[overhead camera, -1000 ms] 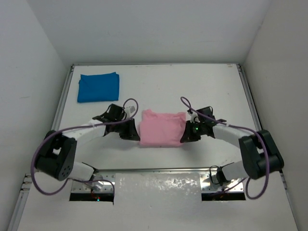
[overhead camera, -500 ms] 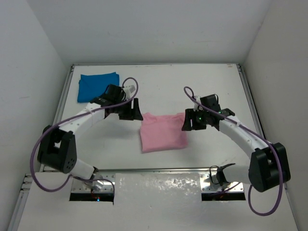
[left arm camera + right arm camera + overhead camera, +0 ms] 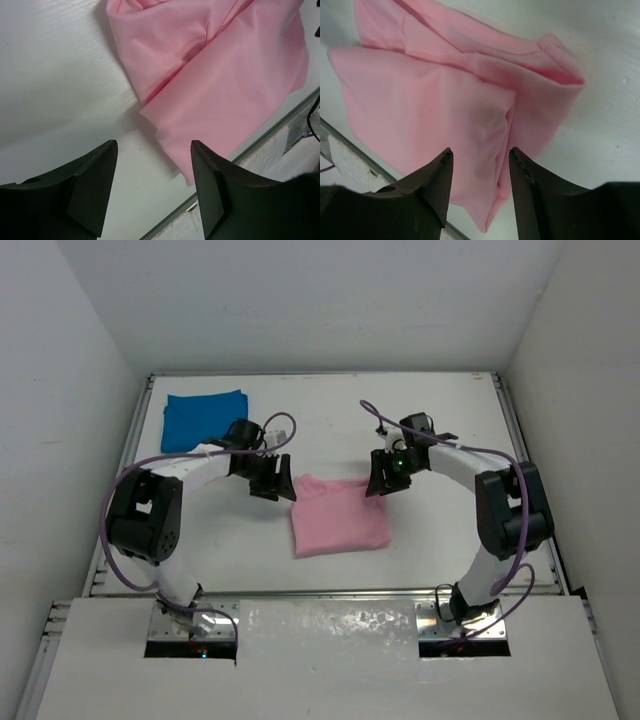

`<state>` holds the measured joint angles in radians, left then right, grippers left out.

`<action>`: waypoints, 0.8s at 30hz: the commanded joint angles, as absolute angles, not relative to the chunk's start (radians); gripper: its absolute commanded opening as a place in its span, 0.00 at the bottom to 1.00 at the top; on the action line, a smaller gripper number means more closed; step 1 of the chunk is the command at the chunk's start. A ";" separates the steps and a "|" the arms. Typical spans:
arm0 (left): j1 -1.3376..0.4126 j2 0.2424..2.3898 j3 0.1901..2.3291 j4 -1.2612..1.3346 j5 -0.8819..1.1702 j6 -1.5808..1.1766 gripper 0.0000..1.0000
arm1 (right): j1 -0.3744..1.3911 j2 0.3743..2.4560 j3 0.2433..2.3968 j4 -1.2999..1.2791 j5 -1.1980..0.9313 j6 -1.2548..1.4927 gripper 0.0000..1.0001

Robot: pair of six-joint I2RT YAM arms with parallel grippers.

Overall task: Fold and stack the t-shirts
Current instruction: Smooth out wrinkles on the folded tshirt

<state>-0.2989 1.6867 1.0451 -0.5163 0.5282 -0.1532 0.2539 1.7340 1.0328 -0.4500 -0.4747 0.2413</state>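
The light pink t-shirt (image 3: 339,514) lies folded into a rough rectangle at the table's middle; it also shows in the left wrist view (image 3: 220,75) and the right wrist view (image 3: 450,115). The bright blue t-shirt (image 3: 203,418) lies folded at the far left. My left gripper (image 3: 279,486) is open and empty above the pink shirt's far left corner, over bare table in its own view (image 3: 152,150). My right gripper (image 3: 378,483) is open and empty above the pink shirt's far right corner, with pink cloth under the gap in its own view (image 3: 480,160).
The white table (image 3: 330,430) has raised side rails and white walls on three sides. The metal near edge of the table (image 3: 280,125) shows in the left wrist view. Purple cables loop off both arms.
Both grippers have moved from the pink shirt's near sides toward the far side. The shirt's far edge has shifted slightly toward the near side.
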 commanded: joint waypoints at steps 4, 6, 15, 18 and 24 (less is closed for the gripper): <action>-0.293 1.750 1.080 -0.482 0.588 -0.133 0.56 | 0.252 1.793 1.141 -0.411 -0.477 0.209 0.48; -0.293 1.772 1.098 -0.485 0.595 -0.133 0.55 | 0.252 1.827 1.166 -0.417 -0.477 0.207 0.48; -0.308 1.833 1.150 -0.480 0.615 -0.152 0.52 | 0.249 1.862 1.181 -0.434 -0.469 0.196 0.48; -0.311 1.835 1.154 -0.477 0.621 -0.156 0.50 | 0.249 1.864 1.170 -0.428 -0.479 0.201 0.47; -0.318 1.850 1.154 -0.465 0.652 -0.178 0.47 | 0.249 1.867 1.140 -0.387 -0.506 0.225 0.46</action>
<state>-0.3069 1.8385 1.1225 -0.4957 0.6109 -0.1673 0.2508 1.8668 1.1488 -0.4286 -0.4801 0.2214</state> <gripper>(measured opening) 0.469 0.460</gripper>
